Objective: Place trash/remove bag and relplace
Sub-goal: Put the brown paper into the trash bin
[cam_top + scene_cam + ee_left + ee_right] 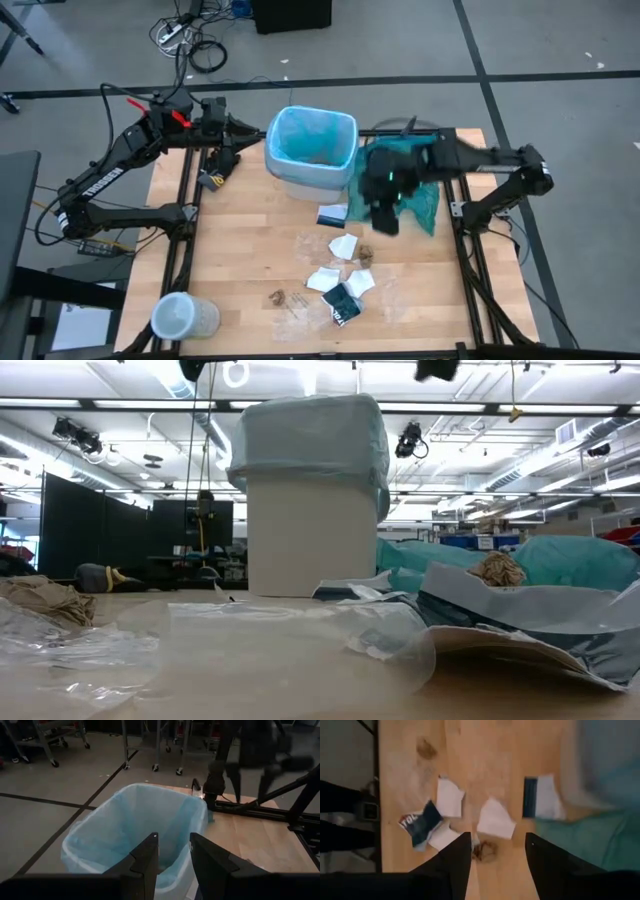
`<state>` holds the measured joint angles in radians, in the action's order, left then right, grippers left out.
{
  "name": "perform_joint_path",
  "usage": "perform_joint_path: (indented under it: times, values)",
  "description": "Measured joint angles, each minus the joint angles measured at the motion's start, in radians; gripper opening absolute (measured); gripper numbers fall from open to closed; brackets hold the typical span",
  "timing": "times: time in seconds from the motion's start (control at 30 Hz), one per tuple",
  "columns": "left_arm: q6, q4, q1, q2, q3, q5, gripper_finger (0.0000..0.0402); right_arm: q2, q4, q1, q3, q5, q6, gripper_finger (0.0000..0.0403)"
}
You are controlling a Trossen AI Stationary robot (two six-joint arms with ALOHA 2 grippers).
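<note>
The white bin stands near the table's far edge, lined with the light blue bag, whose top is folded over the rim; it also shows in the low view and the left wrist view. Trash lies on the wood nearer me: white paper pieces, a dark wrapper, brown bits and clear plastic. My left gripper is open, just left of the bin's rim. My right gripper is open, high above the brown bit and white scraps.
A darker teal-green bag lies to the right of the bin under my right arm. A blue-and-white card rests in front of the bin. A clear round container stands at the table's near left corner. Bare wood lies left of the trash.
</note>
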<state>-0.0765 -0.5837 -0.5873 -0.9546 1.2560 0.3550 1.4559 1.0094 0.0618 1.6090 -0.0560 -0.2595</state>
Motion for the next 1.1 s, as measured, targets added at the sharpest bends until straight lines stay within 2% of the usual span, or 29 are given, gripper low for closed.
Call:
perform_joint_path:
  times: [0.1,0.2,0.4,0.6,0.8,1.1]
  values:
    - [0.001,0.000,0.000,0.000,0.000,0.000,0.0120,-0.001,-0.071,0.086,-0.119,0.073,-0.082,0.0181]
    - [0.001,-0.003,0.000,0.000,0.000,0.000,0.0120,-0.001,-0.242,0.147,-0.266,0.129,-0.169,0.0196]
    - [0.002,-0.042,0.000,0.000,0.000,0.000,0.0120,0.000,-0.422,0.191,-0.505,0.190,-0.354,0.0243]
    - [0.002,-0.052,0.000,0.000,0.000,0.000,0.0120,0.000,-0.493,0.193,-0.630,0.161,-0.483,0.0270]
    - [0.002,-0.052,0.000,0.000,0.000,0.000,0.0120,0.000,-0.641,0.220,-0.746,0.166,-0.584,0.0267]
    - [-0.002,-0.051,0.000,0.000,0.000,0.000,0.0120,0.000,-0.829,0.213,-0.870,0.237,-0.659,0.0257]
